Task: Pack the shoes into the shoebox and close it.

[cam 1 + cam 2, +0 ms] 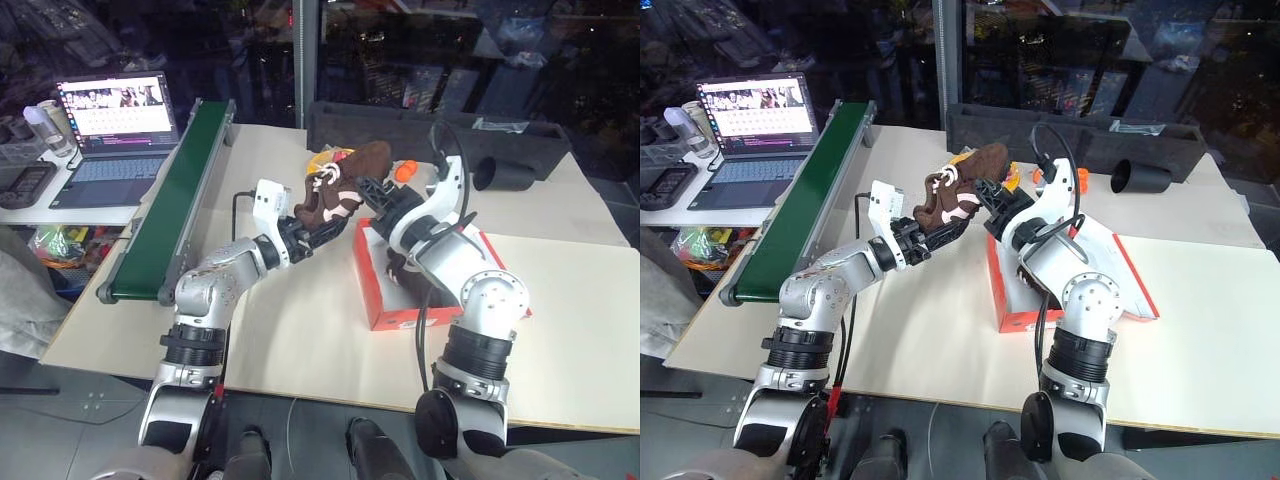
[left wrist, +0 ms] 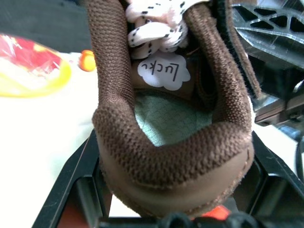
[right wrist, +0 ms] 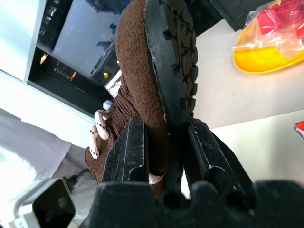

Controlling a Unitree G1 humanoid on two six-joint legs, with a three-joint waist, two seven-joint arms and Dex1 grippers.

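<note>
A dark brown shoe (image 1: 345, 185) hangs in the air above the pale tabletop (image 1: 300, 330), between the 2 hands and just left of the shoebox (image 1: 400, 300). The head views show the left hand (image 1: 305, 232) at the shoe's lower, heel end and the right hand (image 1: 372, 192) at its upper part, with the orange-red shoebox lying under the right arm. Inside the box a dark shape sits low against the white lining, too hidden by the arm to name with certainty.

The right wrist view adds what the head views cannot: its 2 black fingers (image 3: 130, 152) are clamped on the shoe (image 3: 152, 71), 1 on the fuzzy side and 1 against the black treaded sole. White laces with dark flecks trail beside the grip.

The left wrist view looks straight into the shoe's (image 2: 175, 137) opening, showing a pale green lining, a white label with handwriting, and knotted laces above. The left hand's fingers stand wide apart on either side of the heel; whether they touch it cannot be told.

Both wrist views catch a yellow dish (image 3: 268, 52) holding red items in clear wrap on the tabletop behind. The head views also show a green conveyor (image 1: 170, 200), an open laptop (image 1: 110, 130) and a long black tray (image 1: 430, 135) at the back.
</note>
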